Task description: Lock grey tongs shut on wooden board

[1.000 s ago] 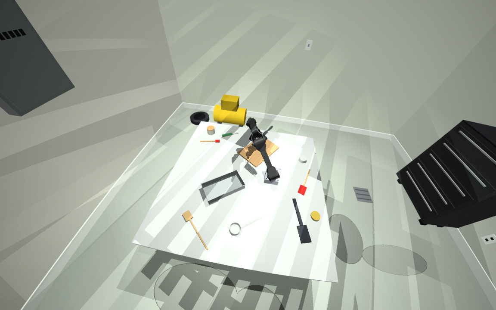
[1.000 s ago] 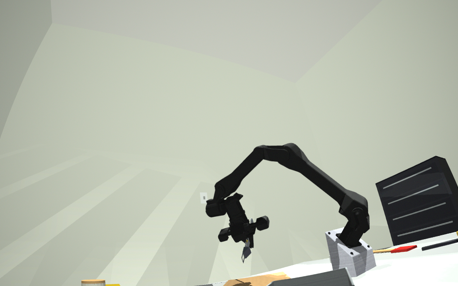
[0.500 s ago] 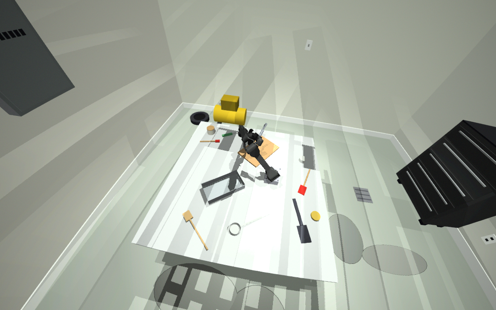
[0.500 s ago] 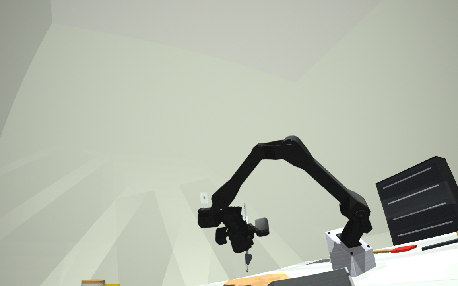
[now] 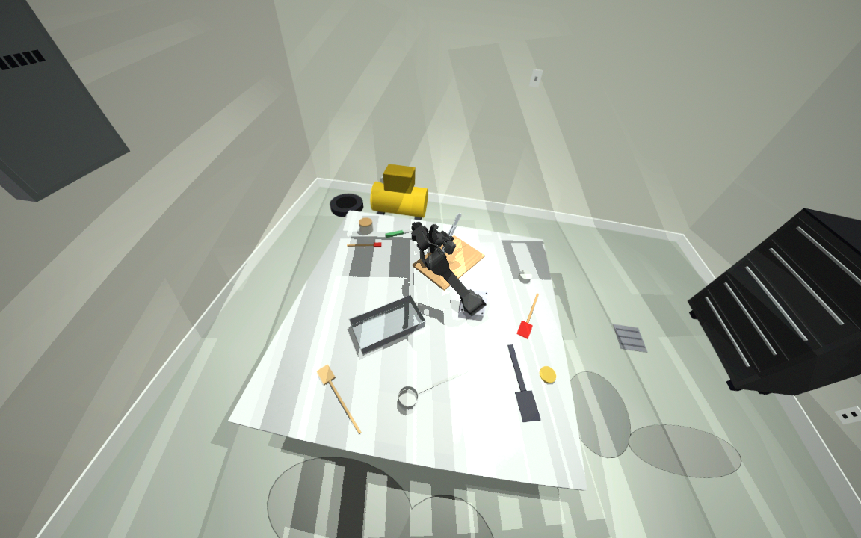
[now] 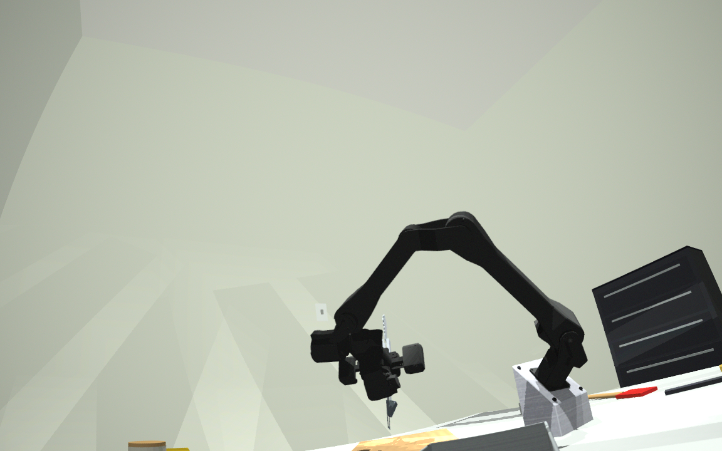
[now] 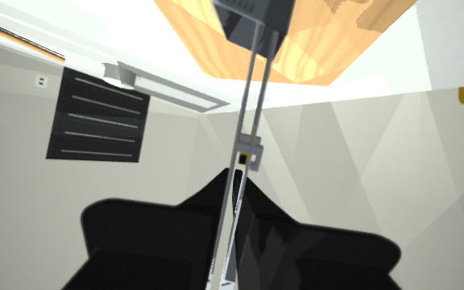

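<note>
The grey tongs (image 5: 455,226) (image 6: 384,327) (image 7: 278,16) stand nearly upright in the air. Their dark hinge end (image 6: 390,406) is low, above the wooden board (image 5: 472,254) (image 6: 436,434) (image 7: 189,20), and the light tip end points up. Both arms lie close together, almost parallel. My gripper (image 7: 232,174) is shut on the tongs' arms partway along. Whether the lock has caught does not show. The roasting tin (image 5: 393,335) (image 6: 498,440) stands on the table with nothing across it. The board shows beyond the hinge in the wrist view.
A small red spatula (image 5: 524,329) and a white cup (image 5: 525,276) lie on the right. A brown-topped can (image 5: 365,225) and a green-handled tool (image 5: 394,233) are left of the board. Near the front are a sieve (image 5: 399,398), a dark spatula (image 5: 527,405) and a wooden spatula (image 5: 326,374).
</note>
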